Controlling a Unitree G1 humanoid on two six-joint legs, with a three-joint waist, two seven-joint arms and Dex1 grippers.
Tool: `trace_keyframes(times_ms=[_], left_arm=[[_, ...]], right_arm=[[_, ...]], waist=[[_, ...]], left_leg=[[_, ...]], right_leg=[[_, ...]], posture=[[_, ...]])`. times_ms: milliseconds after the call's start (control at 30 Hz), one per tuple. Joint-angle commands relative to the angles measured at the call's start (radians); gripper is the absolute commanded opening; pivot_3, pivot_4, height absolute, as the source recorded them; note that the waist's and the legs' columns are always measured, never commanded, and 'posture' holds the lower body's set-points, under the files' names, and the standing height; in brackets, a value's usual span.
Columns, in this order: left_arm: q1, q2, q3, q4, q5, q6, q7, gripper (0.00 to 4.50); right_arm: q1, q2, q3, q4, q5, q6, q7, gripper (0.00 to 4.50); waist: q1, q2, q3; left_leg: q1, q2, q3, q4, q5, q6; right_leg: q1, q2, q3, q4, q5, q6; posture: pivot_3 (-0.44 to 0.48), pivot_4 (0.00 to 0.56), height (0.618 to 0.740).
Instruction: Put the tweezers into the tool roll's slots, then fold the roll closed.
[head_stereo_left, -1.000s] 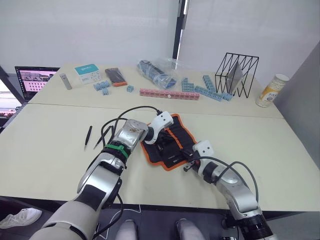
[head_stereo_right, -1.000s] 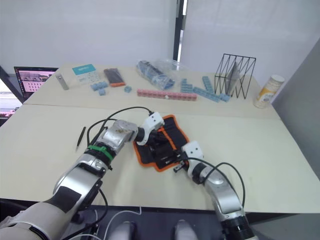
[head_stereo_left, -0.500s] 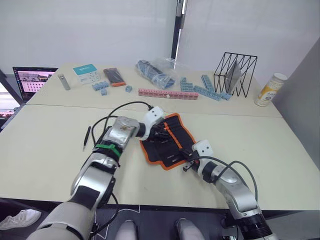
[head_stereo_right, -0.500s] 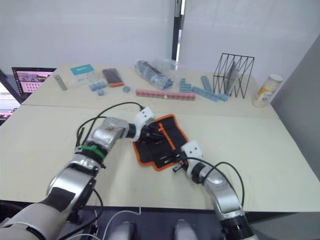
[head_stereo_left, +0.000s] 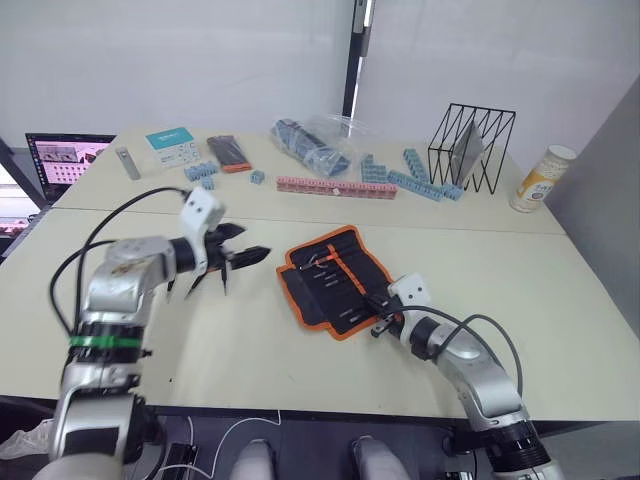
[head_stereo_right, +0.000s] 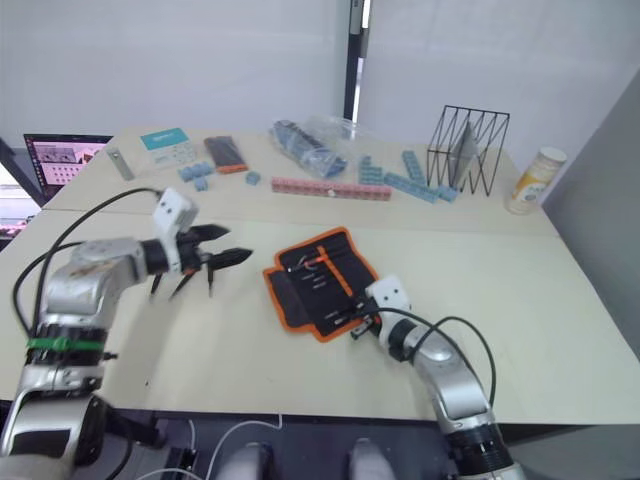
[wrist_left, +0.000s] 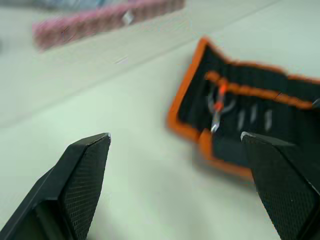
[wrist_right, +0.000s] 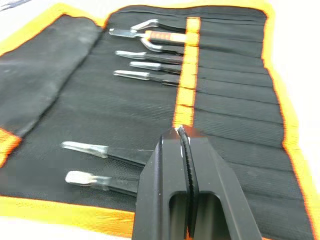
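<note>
1. Far left of the roll, a laptop (head_stereo_left: 68, 160) sits at the table (head_stereo_left: 560, 290) edge, with a grey bar (head_stereo_left: 129, 162) and a teal box (head_stereo_left: 173, 145) just beyond it.
2. The left gripper (head_stereo_left: 245, 256) hangs above the table left of the roll, fingers spread wide and holding nothing.
3. Loose tweezers (head_stereo_left: 222, 276) lie on the table left of the roll, right under that gripper; how many, I cannot tell.
4. Centre stage: the roll (head_stereo_left: 332, 280) lies flat and unfolded, orange edging all round, an orange strap (wrist_right: 186, 75) running across the slots (wrist_right: 235, 95).
5. Metal tools sit in the slots, tips poking out, in the right wrist view; two more tips lie near the roll's close edge.
6. The right gripper (head_stereo_left: 377, 318) sits at the roll's near right edge, fingers pressed together; whether they pinch fabric, I cannot tell.
7. Behind the roll: a pink block strip (head_stereo_left: 336, 187), blue blocks (head_stereo_left: 410, 178), a plastic bag (head_stereo_left: 318, 145).
8. Right of the roll, at the back, a wire rack (head_stereo_left: 471, 148), then a canister (head_stereo_left: 541, 180).
</note>
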Motion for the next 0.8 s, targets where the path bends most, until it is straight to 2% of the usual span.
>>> trace_keyframes(times_ms=[33,167,400,533,633,800], left_arm=[[0.117,0.007,0.130,-0.133,-0.041,-0.063,0.073,4.45],[0.250,0.028,0.242,-0.185,-0.124,-0.080,0.053,4.45],[0.445,0.027,0.429,-0.210,-0.189,-0.025,0.156,4.45],[0.614,-0.032,0.567,-0.222,-0.237,-0.111,0.160,4.45],[0.695,-0.068,0.605,-0.242,-0.237,-0.186,0.178,4.45],[0.850,-0.180,0.677,-0.246,-0.225,-0.420,0.184,4.45]], right_arm=[[-0.009,-0.010,-0.016,0.003,0.002,-0.011,0.017,0.00],[-0.022,-0.013,-0.033,0.013,0.016,-0.006,0.031,0.00],[-0.009,-0.023,0.000,0.070,-0.008,-0.017,0.076,0.00],[-0.008,-0.028,0.010,0.099,-0.011,-0.031,0.101,0.00],[-0.012,-0.033,0.012,0.113,-0.012,-0.039,0.116,0.00],[-0.033,-0.036,0.014,0.149,-0.011,-0.047,0.134,0.00]], waist=[[0.000,0.000,0.000],[0.001,0.000,0.000],[-0.002,0.000,0.000],[-0.006,0.000,0.000],[-0.010,-0.001,-0.001],[-0.011,-0.003,-0.002]], left_leg=[[0.000,0.000,0.000,0.000,0.000,0.000],[0.000,0.001,0.000,-0.001,0.000,0.000],[0.002,0.002,0.002,0.000,-0.001,-0.002],[0.004,0.004,0.004,-0.001,-0.002,-0.003],[0.006,0.005,0.005,-0.001,-0.005,-0.008],[0.008,0.008,0.007,-0.001,-0.007,-0.011]], right_leg=[[0.000,0.000,0.000,0.000,0.000,0.000],[-0.001,0.000,-0.001,0.000,0.000,-0.001],[0.001,-0.001,-0.001,-0.001,-0.003,-0.006],[0.000,-0.001,-0.001,-0.001,-0.002,-0.008],[0.001,-0.001,-0.002,-0.001,-0.003,-0.010],[0.001,-0.003,-0.005,-0.006,-0.005,-0.014]], posture=[[0.000,0.150,0.740],[0.000,0.150,0.740],[0.000,0.150,0.740],[0.000,0.150,0.740],[0.000,0.150,0.740],[0.000,0.150,0.740]])
